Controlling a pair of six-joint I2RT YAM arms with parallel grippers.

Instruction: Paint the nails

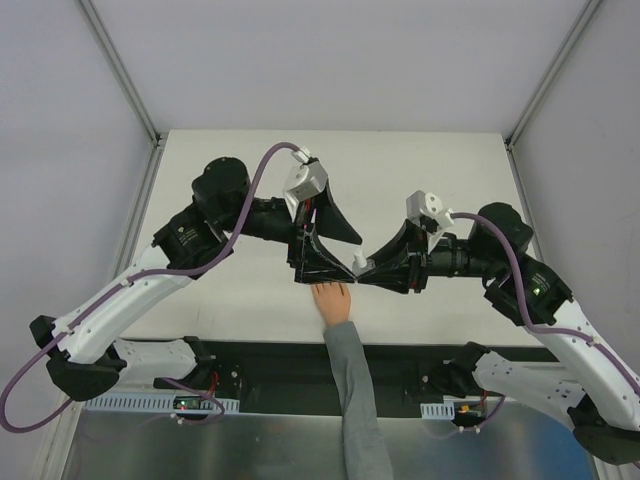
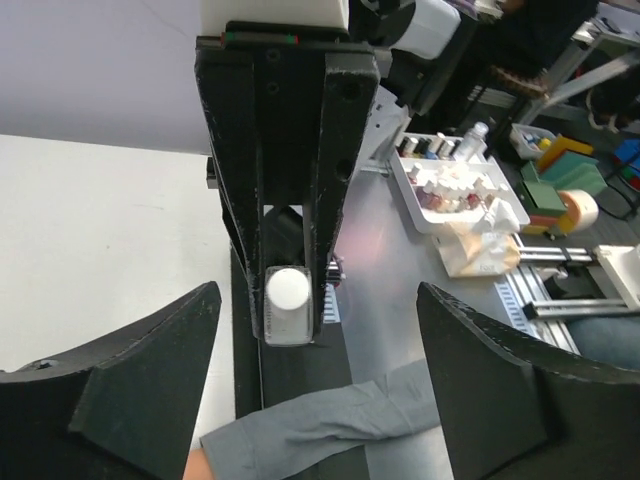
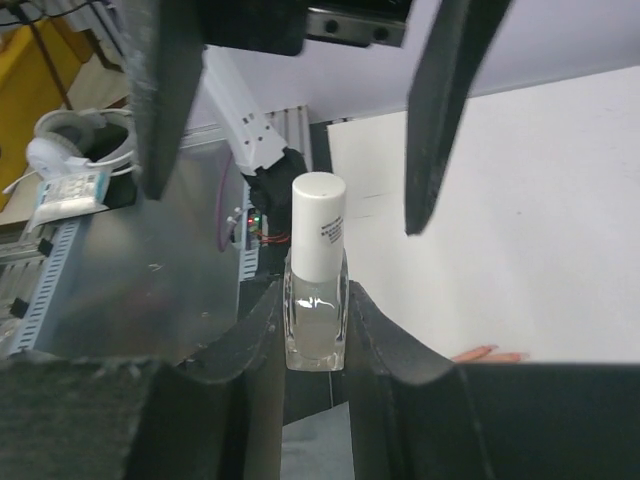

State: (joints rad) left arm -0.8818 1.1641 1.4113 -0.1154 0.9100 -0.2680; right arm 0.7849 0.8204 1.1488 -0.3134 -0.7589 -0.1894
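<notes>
A pale peach hand with a grey sleeve lies flat at the table's near edge, fingers together. Its nails are too small to make out. Its fingertips show in the right wrist view. My right gripper is shut on a small clear bottle with a white cap and holds it upright just above and to the right of the hand. My left gripper is open and empty, its jaws spread wide around the bottle from the left side. The sleeve shows below it.
A black strip runs along the table's near edge by the arm bases. Beyond the table, the left wrist view shows a white tray of small bottles, a crumpled bag and a tape roll. Frame posts stand at the back corners.
</notes>
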